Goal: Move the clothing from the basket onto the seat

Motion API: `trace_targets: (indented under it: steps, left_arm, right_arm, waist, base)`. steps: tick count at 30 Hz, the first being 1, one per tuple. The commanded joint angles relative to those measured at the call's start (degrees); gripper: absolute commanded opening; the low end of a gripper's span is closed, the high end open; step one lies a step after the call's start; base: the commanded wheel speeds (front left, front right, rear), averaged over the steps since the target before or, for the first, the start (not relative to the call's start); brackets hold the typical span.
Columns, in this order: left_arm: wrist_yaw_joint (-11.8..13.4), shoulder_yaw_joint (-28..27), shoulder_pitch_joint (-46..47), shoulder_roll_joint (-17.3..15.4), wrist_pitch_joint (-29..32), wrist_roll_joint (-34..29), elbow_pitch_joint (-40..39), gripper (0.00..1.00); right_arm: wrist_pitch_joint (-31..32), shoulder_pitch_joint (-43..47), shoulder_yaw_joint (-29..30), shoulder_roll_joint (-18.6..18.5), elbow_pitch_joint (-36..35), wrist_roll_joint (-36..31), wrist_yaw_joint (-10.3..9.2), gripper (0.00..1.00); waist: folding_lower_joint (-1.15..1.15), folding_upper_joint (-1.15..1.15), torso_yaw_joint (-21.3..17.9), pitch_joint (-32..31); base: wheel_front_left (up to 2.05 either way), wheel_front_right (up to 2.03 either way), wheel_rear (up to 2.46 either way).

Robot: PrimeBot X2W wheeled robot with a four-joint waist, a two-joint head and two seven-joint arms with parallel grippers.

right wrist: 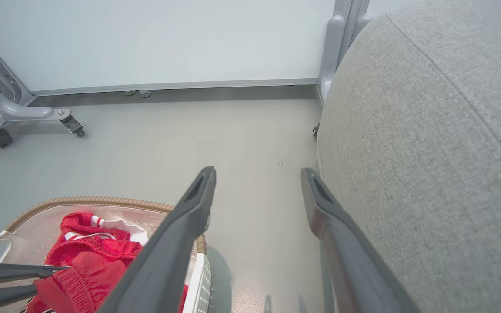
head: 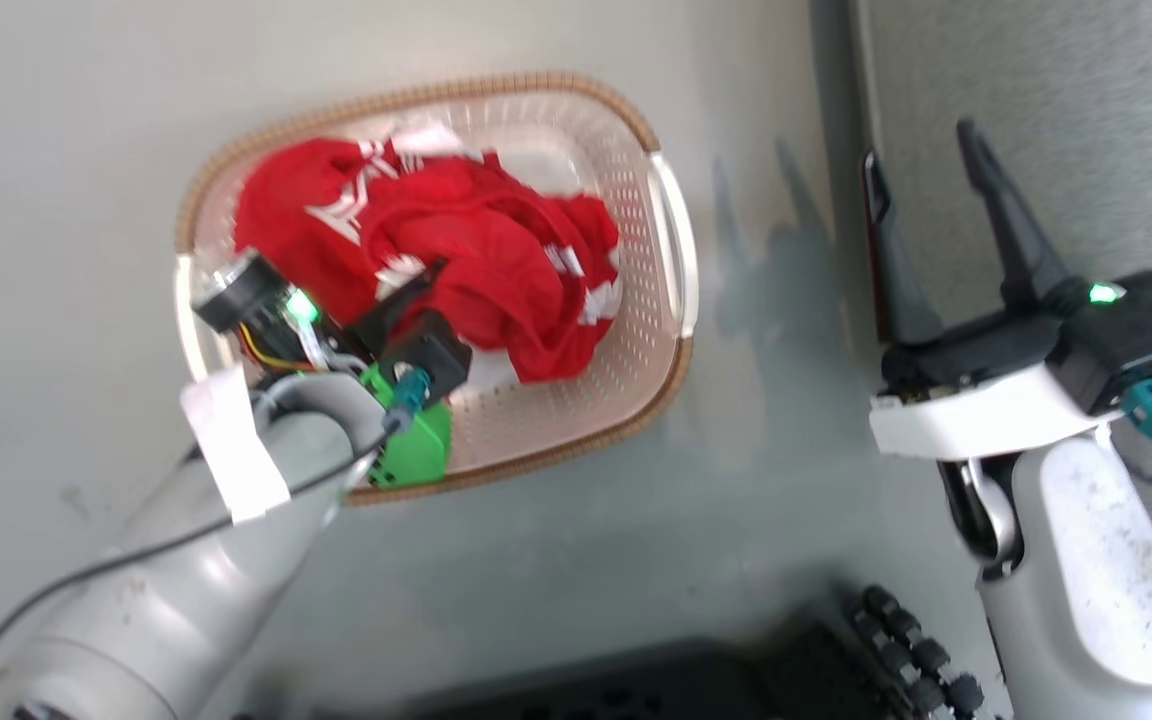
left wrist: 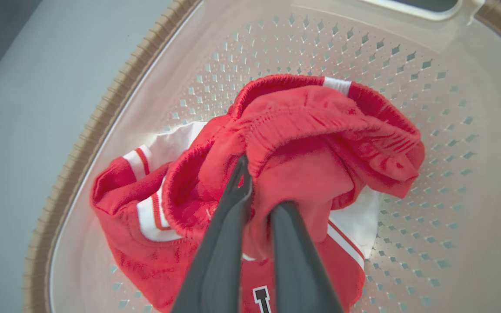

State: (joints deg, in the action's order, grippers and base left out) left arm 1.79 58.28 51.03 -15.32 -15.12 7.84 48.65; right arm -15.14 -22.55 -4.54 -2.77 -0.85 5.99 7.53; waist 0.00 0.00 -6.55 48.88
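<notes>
The cream perforated basket point(head: 673, 250) with its brown rim stands on the floor, left of the grey seat point(head: 1086, 120). Both red garments lie bunched inside it point(head: 496, 250). My left gripper point(head: 406, 290) reaches down into the basket. In the left wrist view it point(left wrist: 261, 191) is shut on a fold of the red shorts point(left wrist: 320, 126), near their ribbed waistband. Under them lies the jersey point(left wrist: 120, 204), with white panels and a dark-outlined letter. My right gripper point(head: 918, 145) hangs open with nothing in it by the seat's edge point(right wrist: 429, 152), fingers wide apart point(right wrist: 257, 174).
A grey wheeled stand leg point(right wrist: 37, 113) sits at the back left by the pale wall. Bare grey floor point(right wrist: 255, 130) runs between the basket point(right wrist: 89, 201) and the seat. My dark base point(head: 686, 680) fills the bottom of the head view.
</notes>
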Motion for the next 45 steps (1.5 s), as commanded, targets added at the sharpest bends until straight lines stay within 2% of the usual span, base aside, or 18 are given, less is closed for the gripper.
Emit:
trace_targets:
  steps: [1, 15, 26, 37, 45]
  left_arm:
    - [0.67, -0.58, -2.35, -0.47, -0.05, 0.94, -1.41, 0.00]
    - [2.29, -7.73, -15.40, -0.98, -0.05, 5.20, -14.97, 0.00]
    - [2.89, -12.50, -23.70, 0.99, -0.06, 7.33, -20.76, 0.00]
    - [2.22, -14.22, -26.15, 3.14, -0.05, 6.68, -24.49, 0.00]
    - [-0.49, -13.90, -25.32, 5.43, -0.05, 7.60, -26.33, 0.00]
  right_arm:
    - [-0.02, 1.79, 0.02, -0.21, 0.80, -0.12, -0.08, 1.00]
    - [-0.03, 12.64, -1.41, -0.21, 6.31, 0.24, -0.08, 1.00]
    - [-0.02, 21.13, -6.25, -0.23, 9.78, 0.81, -0.08, 1.00]
    - [-0.02, 23.75, -9.59, -0.21, 9.91, -0.14, -0.08, 1.00]
    - [-0.02, 20.50, -13.59, -0.22, 9.28, 0.57, -0.08, 1.00]
  waist:
    - [0.00, 0.00, 1.00, -9.14]
    - [0.00, 0.00, 1.64, -30.09]
    - [0.00, 0.00, 0.80, -44.44]
    - [0.00, 0.00, 0.83, -48.60]
    - [0.00, 0.00, 0.74, -48.29]
  base:
    - [0.00, 0.00, 0.00]
    - [0.00, 0.00, 0.00]
    - [0.00, 0.00, 0.00]
    - [0.00, 0.00, 0.00]
    - [0.00, 0.00, 0.00]
